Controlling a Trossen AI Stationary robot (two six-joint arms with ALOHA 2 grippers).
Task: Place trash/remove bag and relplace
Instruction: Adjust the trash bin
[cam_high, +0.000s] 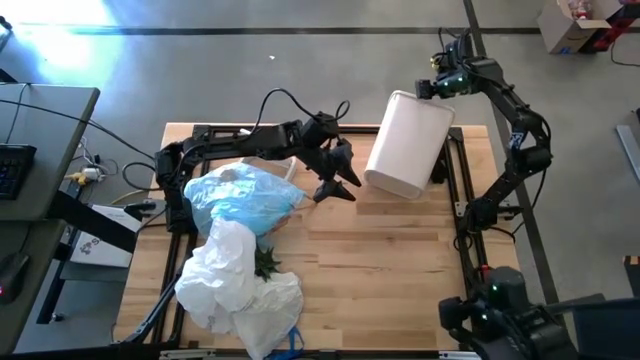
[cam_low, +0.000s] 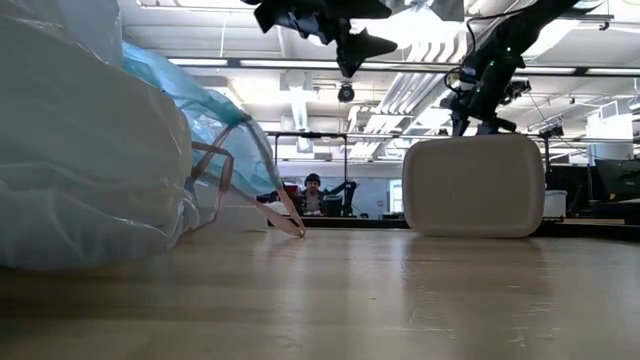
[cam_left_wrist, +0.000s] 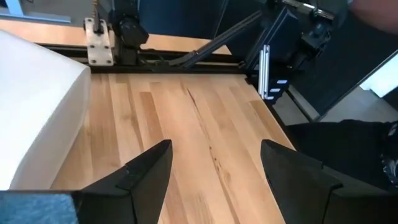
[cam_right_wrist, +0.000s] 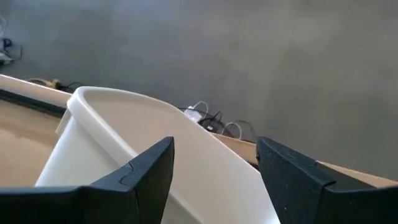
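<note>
Crinkly light-blue plastic liner bag (cam_high: 243, 193), limp and slippery near my table's left edge, I'd pinch at its gathered mouth; left gripper (cam_high: 340, 180) and right gripper (cam_high: 437, 76) both gape empty.

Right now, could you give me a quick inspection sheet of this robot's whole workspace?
Surface: wooden table, bare on its near right part.
Job's things: white bin tipped on its side at the far right; light-blue bag, bulging, lying at the left.
Clutter: white plastic bags heaped at the near left, a small green plant poking out beside them.
Grippers: left gripper open, empty, raised over the table's middle; right gripper open, at the bin's far rim.
Cables: black cable looping above the left arm; wires off the table's left edge.
Surroundings: grey floor, a desk at left, a person seated far behind.
</note>
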